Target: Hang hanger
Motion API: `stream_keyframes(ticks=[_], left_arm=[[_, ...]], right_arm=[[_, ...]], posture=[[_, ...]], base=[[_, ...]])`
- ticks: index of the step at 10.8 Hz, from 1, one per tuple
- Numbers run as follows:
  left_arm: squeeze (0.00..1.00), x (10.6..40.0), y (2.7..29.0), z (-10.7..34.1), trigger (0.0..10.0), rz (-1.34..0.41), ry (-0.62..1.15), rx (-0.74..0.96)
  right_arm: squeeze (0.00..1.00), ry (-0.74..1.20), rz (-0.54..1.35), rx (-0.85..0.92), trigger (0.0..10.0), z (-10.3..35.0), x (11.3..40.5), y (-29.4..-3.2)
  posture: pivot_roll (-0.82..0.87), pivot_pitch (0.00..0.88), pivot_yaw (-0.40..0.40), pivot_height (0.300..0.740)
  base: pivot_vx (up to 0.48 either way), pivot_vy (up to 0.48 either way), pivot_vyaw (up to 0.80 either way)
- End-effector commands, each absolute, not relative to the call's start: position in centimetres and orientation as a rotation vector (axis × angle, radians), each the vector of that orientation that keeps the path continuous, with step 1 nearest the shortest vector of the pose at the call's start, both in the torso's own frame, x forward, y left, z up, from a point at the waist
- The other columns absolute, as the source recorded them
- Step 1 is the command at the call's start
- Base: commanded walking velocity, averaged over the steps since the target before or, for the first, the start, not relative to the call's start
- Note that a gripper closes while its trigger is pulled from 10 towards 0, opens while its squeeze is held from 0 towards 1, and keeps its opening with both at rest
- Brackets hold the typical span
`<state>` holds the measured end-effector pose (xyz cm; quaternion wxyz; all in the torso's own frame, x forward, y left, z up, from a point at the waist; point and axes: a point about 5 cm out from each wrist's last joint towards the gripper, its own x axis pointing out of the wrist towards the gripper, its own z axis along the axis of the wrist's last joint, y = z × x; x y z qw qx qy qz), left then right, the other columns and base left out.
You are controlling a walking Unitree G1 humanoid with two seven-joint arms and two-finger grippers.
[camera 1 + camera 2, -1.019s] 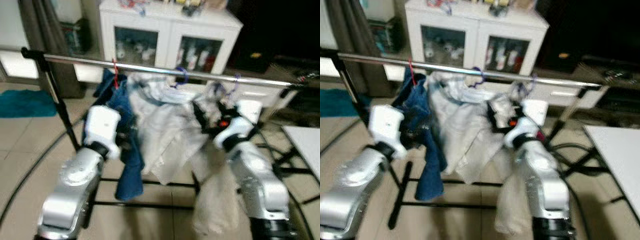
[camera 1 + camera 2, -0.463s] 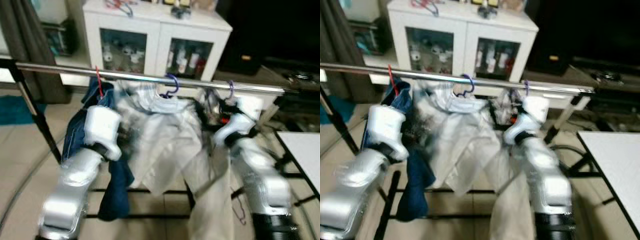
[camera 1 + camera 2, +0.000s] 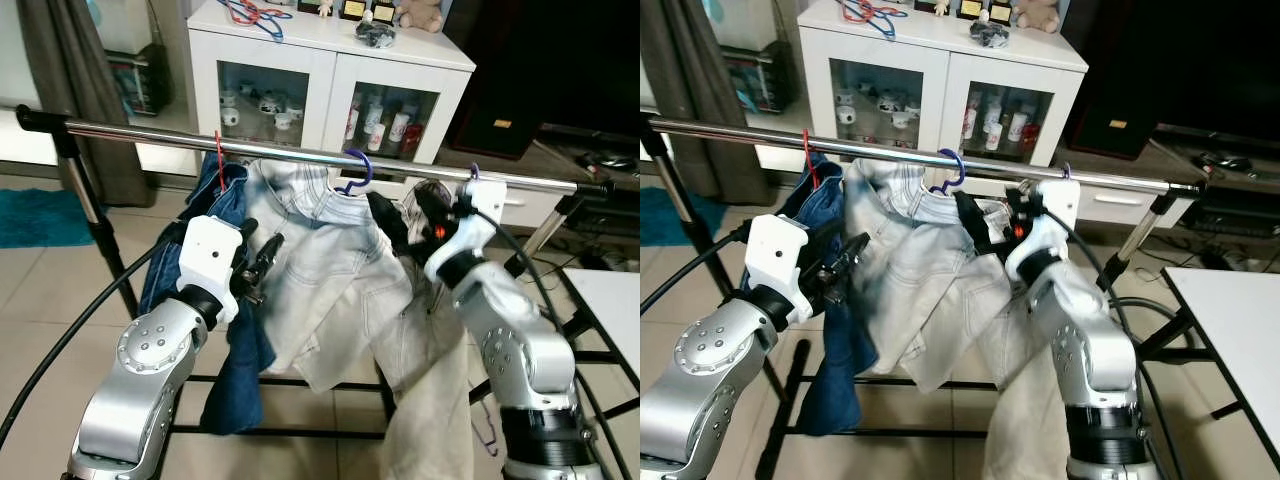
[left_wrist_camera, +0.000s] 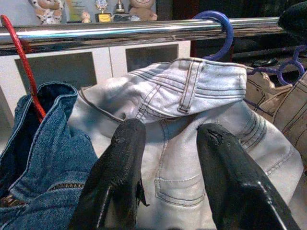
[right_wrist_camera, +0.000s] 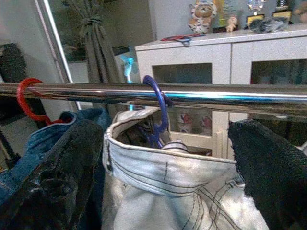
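Note:
A steel rail carries three hangers. The red hanger holds dark blue jeans. The blue hanger holds pale jeans, its hook over the rail. A third purple hanger holds beige trousers. My left gripper is open, pointing at the pale jeans just below their waistband, nothing between its fingers. My right gripper is open too, just under the rail and facing the blue hanger's hook, apart from it.
A white glass-door cabinet stands behind the rail, with loose hangers on top. A curtain and a teal rug are to the left, a white table to the right. Rack base bars cross the floor.
The head view has shifted and gone from blurred to sharp. Both arms still flank the pale jeans; the right gripper sits as high as before, close under the rail.

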<state>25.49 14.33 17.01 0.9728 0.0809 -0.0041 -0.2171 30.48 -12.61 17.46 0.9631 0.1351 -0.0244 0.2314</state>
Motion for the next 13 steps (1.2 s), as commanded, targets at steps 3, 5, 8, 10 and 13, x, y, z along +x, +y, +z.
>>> stream_keyframes(ticks=[3, 5, 8, 10, 13], left_arm=[[0.0, 25.6, 13.8, 17.2, 10.0, -0.481, -0.008, 0.164], [0.0, 25.5, 13.7, 17.1, 10.0, -0.49, -0.005, 0.169], [0.0, 25.6, 13.7, 17.1, 10.0, -0.492, -0.002, 0.171], [0.0, 25.6, 13.7, 17.1, 10.0, -0.494, -0.004, 0.172], [0.0, 25.6, 13.8, 17.1, 10.0, -0.492, -0.004, 0.173]], right_arm=[[0.0, -0.005, 0.527, 0.227, 10.0, 17.5, 32.8, -11.4], [1.0, 0.029, 0.594, 0.229, 10.0, 17.3, 33.5, -10.6], [0.0, 0.035, 0.559, 0.262, 10.0, 18.0, 35.1, -10.6], [0.0, 0.039, 0.544, 0.27, 10.0, 18.2, 35.9, -10.3], [0.0, 0.058, 0.55, 0.272, 8.2, 18.1, 36.9, -9.4]], posture=[[0.14, 0.0, -0.111, 0.74], [0.14, 0.0, -0.121, 0.74], [0.14, 0.0, -0.12, 0.74], [0.14, 0.0, -0.118, 0.74], [0.14, 0.0, -0.118, 0.74]], base=[[0.0, 0.0, 0.0], [0.0, 0.0, 0.0], [0.0, 0.0, 0.0], [0.0, 0.0, 0.0], [0.0, 0.0, 0.0]])
